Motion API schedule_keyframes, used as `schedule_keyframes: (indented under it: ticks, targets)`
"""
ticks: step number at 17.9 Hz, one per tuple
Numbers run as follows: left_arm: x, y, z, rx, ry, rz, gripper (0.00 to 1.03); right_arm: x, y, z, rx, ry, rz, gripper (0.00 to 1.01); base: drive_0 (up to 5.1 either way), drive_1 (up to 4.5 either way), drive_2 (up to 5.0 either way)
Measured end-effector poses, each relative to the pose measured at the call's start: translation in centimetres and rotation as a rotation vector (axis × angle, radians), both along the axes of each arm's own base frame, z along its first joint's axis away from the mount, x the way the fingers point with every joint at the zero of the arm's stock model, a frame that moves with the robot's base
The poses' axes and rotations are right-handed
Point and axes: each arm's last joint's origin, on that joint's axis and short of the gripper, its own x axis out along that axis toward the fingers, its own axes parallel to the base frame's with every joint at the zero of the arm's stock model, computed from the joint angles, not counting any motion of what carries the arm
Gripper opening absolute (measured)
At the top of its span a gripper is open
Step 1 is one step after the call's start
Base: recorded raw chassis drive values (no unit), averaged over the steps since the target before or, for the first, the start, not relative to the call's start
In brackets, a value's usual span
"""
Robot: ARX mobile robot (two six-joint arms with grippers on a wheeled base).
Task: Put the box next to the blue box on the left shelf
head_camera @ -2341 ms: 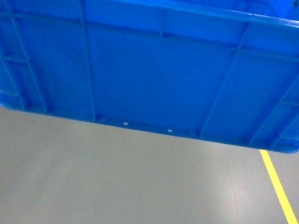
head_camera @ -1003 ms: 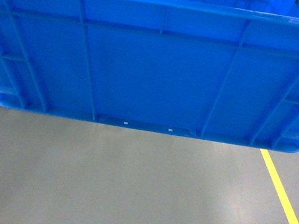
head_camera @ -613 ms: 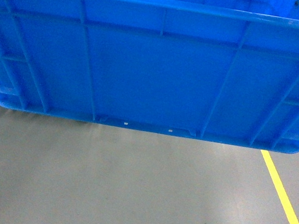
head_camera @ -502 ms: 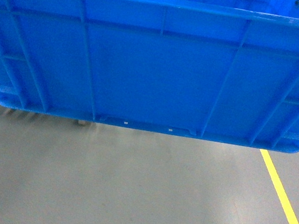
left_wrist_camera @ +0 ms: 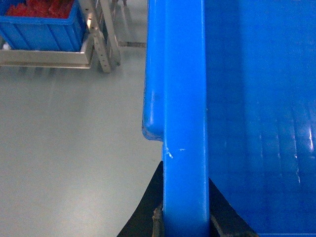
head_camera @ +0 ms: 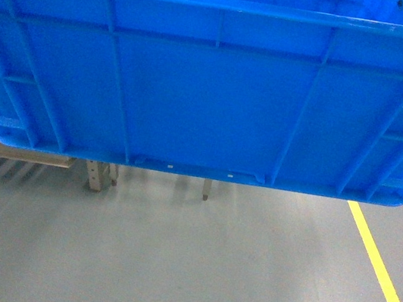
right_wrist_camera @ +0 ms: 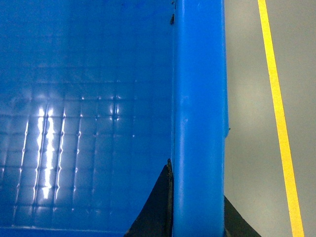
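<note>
The box point(head_camera: 211, 91), a large bright-blue ribbed crate, hangs in the air and fills the upper half of the head view. My left gripper point(left_wrist_camera: 184, 219) is shut on its left rim, one black finger on each side of the wall. My right gripper point(right_wrist_camera: 197, 215) is shut on the right rim in the same way. In the left wrist view another blue box point(left_wrist_camera: 42, 29), holding red items, sits on the left shelf point(left_wrist_camera: 49, 58), a low silver steel rack ahead and to the left. The shelf's legs point(head_camera: 96, 175) show just under the held box.
Grey floor lies below and around the box. A yellow floor line point(head_camera: 382, 271) runs along the right side and also shows as a yellow line point(right_wrist_camera: 276, 98) in the right wrist view. A perforated steel upright point(left_wrist_camera: 101, 39) stands at the rack's near corner.
The shelf's steel frame and legs have come into view under the box at the left, where earlier there was only floor. The box stays held in the same place in the view.
</note>
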Motion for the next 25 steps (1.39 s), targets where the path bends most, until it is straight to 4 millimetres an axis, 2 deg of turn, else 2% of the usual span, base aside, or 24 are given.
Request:
schedule_keyframes:
  ticks: [5,15,25]
  targets:
    - [0.05,-0.01,0.05,-0.002,-0.007,-0.001,0.06,0.04,0.01,0.1,0.001,-0.01,0.0,0.08,0.1,3.52,-3.3]
    - [0.12,-0.1,-0.14,-0.001,0.002,-0.002,0.06,0.09,-0.03,-0.11,-0.002,0.002,-0.002,0.08,-4.8,1.53,3.4]
    - [0.1,-0.06,-0.16,0.0,0.005,-0.001,0.06,0.08,-0.01,-0.15,-0.001,0.006,-0.001,0.08,-5.0,2.38,2.4]
